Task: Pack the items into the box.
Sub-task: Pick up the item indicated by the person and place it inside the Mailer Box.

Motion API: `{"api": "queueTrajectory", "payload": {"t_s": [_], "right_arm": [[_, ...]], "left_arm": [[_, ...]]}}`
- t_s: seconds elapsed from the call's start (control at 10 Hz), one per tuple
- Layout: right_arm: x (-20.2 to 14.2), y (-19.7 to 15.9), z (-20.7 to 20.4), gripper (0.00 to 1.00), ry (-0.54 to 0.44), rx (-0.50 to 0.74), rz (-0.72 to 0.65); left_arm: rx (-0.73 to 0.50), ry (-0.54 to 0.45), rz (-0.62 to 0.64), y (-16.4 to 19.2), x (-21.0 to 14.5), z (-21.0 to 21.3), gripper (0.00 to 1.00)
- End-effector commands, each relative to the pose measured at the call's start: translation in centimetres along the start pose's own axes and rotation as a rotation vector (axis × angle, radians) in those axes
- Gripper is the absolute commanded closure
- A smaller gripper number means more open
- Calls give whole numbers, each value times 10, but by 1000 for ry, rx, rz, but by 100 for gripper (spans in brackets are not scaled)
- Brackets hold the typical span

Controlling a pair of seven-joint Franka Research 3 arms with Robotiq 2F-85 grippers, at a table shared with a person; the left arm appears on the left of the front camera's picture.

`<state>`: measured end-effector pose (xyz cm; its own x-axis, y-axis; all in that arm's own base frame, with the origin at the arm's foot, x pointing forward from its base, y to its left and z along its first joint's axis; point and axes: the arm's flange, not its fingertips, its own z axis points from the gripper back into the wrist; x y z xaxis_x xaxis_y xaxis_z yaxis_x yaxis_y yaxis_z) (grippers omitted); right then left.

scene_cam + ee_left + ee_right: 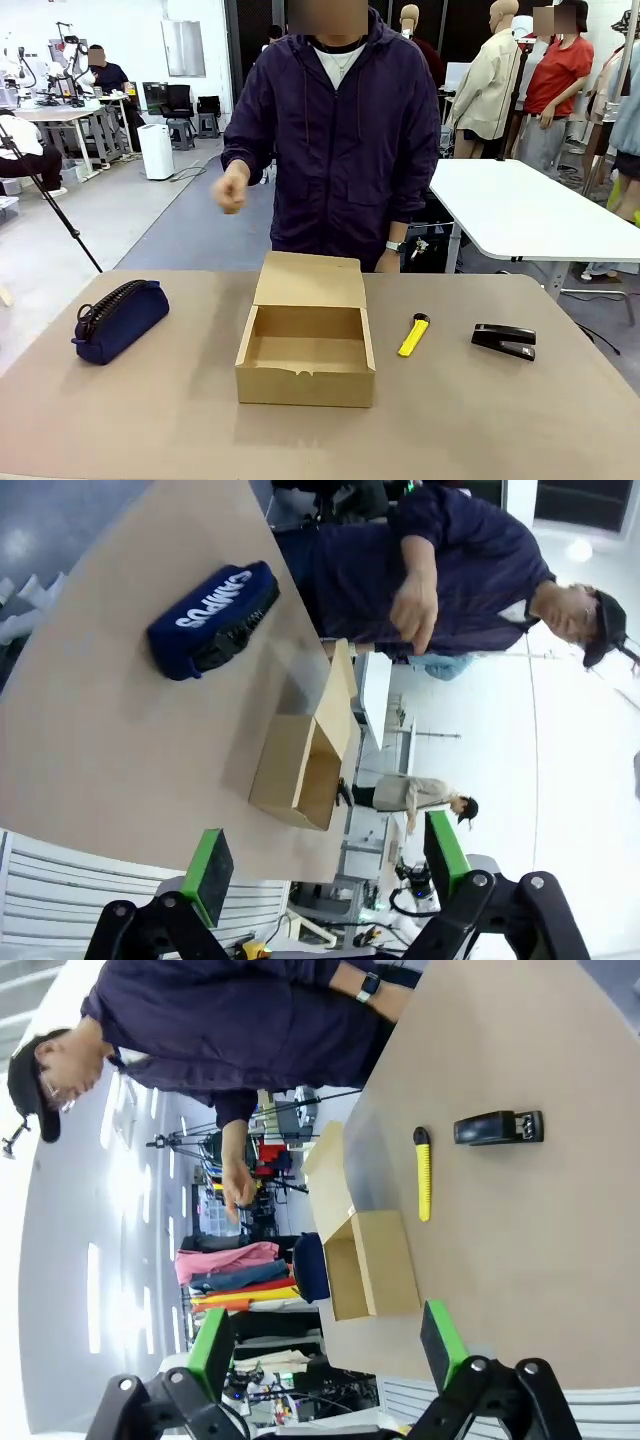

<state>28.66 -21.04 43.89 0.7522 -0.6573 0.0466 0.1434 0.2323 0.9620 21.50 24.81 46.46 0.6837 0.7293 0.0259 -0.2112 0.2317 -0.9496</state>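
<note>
The box (pixel 305 386) sits open in the middle of the table (pixel 150 420), a little nearer the near edge than the far one. Its flap lid is thrown back toward the person, and a small notch shows in its front rim. The part of its inside that shows is bare cardboard, with nothing in it.

All three items lie on the table outside the box. The yellow utility knife (pixel 414 335) lies just beside the box on its right-edge side, not touching it, with its black tip toward the far edge. The black stapler (pixel 504 340) lies farther along, toward the right edge and well apart from the box. The dark pouch (pixel 118 320) lies on the other side, close to the left edge, with its zip uppermost.

By this layout the packing has not begun: no item is in, three are left, and the lid is to be closed after them.

The left end effector (pixel 328 860) has its green pads spread wide with nothing between them, well apart from the pouch and the box beyond it. The right end effector (pixel 326 1340) is likewise wide and empty, facing the box, knife and stapler from a distance.

The person stands at the far edge with one hand (pixel 231 190) raised in a loose fist, clear of the table.
</note>
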Motion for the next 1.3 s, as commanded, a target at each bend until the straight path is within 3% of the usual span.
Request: {"api": "queueTrajectory", "payload": {"t_s": [0.0,0.8,1.1,1.2], "right_arm": [[-3,11,2,0,6,16,24],[-3,11,2,0,6,16,24],[-3,11,2,0,6,16,24],[-3,11,2,0,6,16,24]], "left_arm": [[-25,10,-44,-13,-7,3,0],[1,14,-28,-11,-8,4,0],[537,196,-344,-116,21,-135,0],[679,235,-459,-133,20,-184,0]]}}
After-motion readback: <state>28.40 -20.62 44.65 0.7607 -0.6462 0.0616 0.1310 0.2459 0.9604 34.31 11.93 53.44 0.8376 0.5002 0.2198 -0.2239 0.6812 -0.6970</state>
